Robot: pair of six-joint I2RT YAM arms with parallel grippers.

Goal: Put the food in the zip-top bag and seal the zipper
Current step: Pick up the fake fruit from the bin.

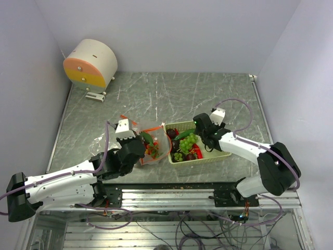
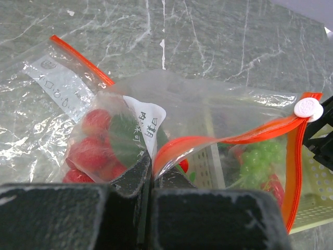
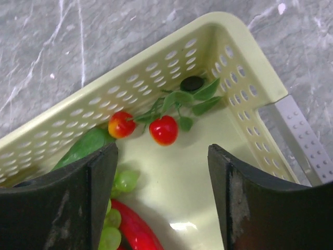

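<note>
Mostly blurred: food (image 2: 91,151) behind zip-top bag (image 2: 218,114) film; left gripper (image 2: 151,169) clamps rim.

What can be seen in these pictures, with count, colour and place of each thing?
table: one, grey marbled, under everything
drum-shaped object: one, cream, orange and yellow, table's far left corner
zip-top bags: two, clear, left of the basket
zippers: two, orange-red, along the bags' mouths
strawberries: several, red, inside one bag
basket: one, pale green, right of the bags
grapes: one bunch, green, in the basket
cherries: two, red, basket corner
chili pepper: at least one, red, in the basket
dark purple pieces: at least two, in the basket
left end effector: one, black, shut on one bag
right end effector: one, black, open over the basket
</note>
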